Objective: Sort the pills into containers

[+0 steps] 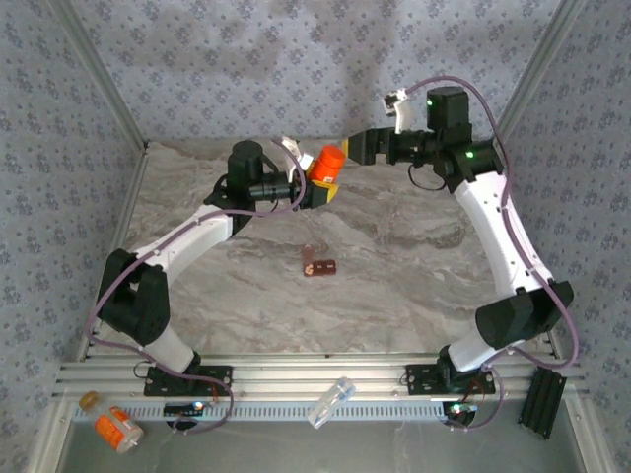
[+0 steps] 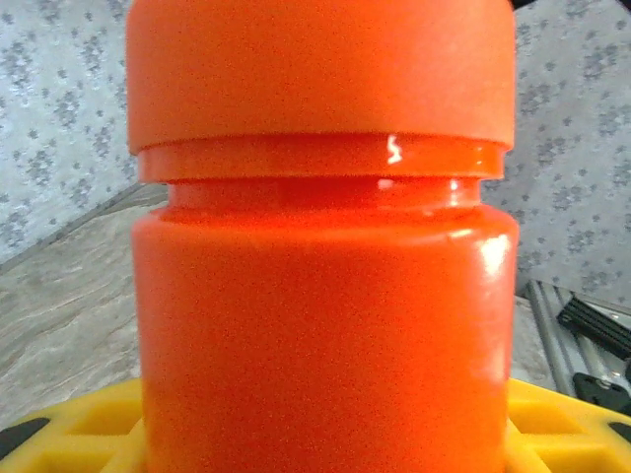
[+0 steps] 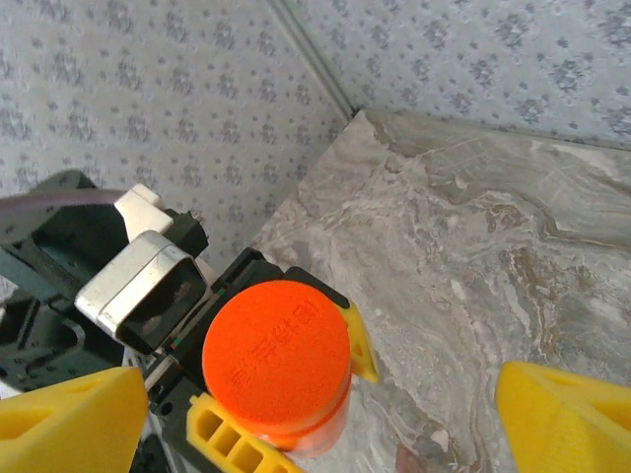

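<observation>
My left gripper [image 1: 323,189] [image 2: 325,439] is shut on an orange bottle [image 1: 326,164] [image 2: 325,296] with an orange cap [image 3: 278,357], holding it upright above the back of the table. Its yellow fingers [image 2: 74,434] clamp the bottle's lower body. My right gripper [image 1: 349,147] [image 3: 320,389] stands open just above the cap, its yellow fingers [image 3: 69,419] spread wide on either side without touching it. The containers, a small dark red-brown box [image 1: 319,264], lie on the marble table in the middle. The pills are hidden.
On the near metal ledge lie a clear bottle with an orange label and a tan-orange cap [image 1: 89,399], and a clear plastic tube [image 1: 330,402]. Patterned walls close in the table [image 1: 394,276] at the back and both sides.
</observation>
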`<control>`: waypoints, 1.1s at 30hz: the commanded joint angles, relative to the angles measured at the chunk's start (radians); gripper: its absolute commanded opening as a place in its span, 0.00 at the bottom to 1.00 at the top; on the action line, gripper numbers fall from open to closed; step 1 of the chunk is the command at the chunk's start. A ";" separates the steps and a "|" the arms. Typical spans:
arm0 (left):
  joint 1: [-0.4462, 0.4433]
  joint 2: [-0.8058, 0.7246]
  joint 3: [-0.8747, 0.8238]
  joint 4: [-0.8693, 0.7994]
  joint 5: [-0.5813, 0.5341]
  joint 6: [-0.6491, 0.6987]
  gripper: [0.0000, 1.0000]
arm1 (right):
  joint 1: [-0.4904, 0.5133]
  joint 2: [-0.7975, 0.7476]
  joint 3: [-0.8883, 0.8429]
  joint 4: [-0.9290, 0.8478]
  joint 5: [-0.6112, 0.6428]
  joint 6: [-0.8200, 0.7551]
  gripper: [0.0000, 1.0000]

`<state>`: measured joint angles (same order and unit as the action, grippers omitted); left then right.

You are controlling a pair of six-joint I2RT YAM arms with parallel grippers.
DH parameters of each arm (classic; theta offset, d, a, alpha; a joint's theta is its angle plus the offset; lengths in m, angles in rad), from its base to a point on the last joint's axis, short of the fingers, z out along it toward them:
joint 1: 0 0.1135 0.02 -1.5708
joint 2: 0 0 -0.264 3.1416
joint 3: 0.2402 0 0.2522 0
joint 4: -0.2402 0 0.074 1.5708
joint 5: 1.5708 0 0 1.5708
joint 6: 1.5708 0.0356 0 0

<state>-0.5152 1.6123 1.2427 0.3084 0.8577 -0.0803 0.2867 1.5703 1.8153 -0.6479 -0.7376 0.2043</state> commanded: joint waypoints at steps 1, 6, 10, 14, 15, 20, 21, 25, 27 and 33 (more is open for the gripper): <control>0.001 0.011 0.032 -0.014 0.076 -0.007 0.00 | 0.033 0.041 0.073 -0.121 -0.021 -0.108 0.92; 0.001 0.011 0.031 -0.019 0.084 -0.011 0.00 | 0.063 0.081 0.109 -0.148 -0.008 -0.124 0.89; -0.001 0.011 0.028 -0.023 0.088 -0.010 0.00 | 0.077 0.096 0.119 -0.156 -0.008 -0.127 0.87; -0.001 0.007 0.026 -0.026 0.087 -0.006 0.00 | 0.085 0.108 0.121 -0.162 -0.006 -0.129 0.84; 0.000 0.007 0.025 -0.026 0.088 -0.005 0.00 | 0.087 0.111 0.121 -0.163 -0.005 -0.128 0.82; -0.001 0.008 0.024 -0.026 0.086 -0.001 0.00 | 0.088 0.115 0.119 -0.164 -0.012 -0.126 0.64; -0.001 0.007 0.026 -0.024 0.084 -0.002 0.00 | 0.090 0.115 0.116 -0.163 -0.017 -0.124 0.61; -0.002 0.008 0.026 -0.017 0.076 -0.003 0.00 | 0.097 0.112 0.089 -0.145 -0.013 -0.104 0.52; 0.000 0.008 0.027 -0.015 0.068 -0.004 0.00 | 0.103 0.108 0.063 -0.122 0.011 -0.071 0.49; -0.003 -0.001 0.022 -0.013 -0.035 0.021 0.00 | 0.131 0.088 -0.036 -0.009 0.147 0.110 0.45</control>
<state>-0.5102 1.6253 1.2442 0.2203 0.8543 -0.0795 0.3870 1.6707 1.8313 -0.6891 -0.6830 0.2005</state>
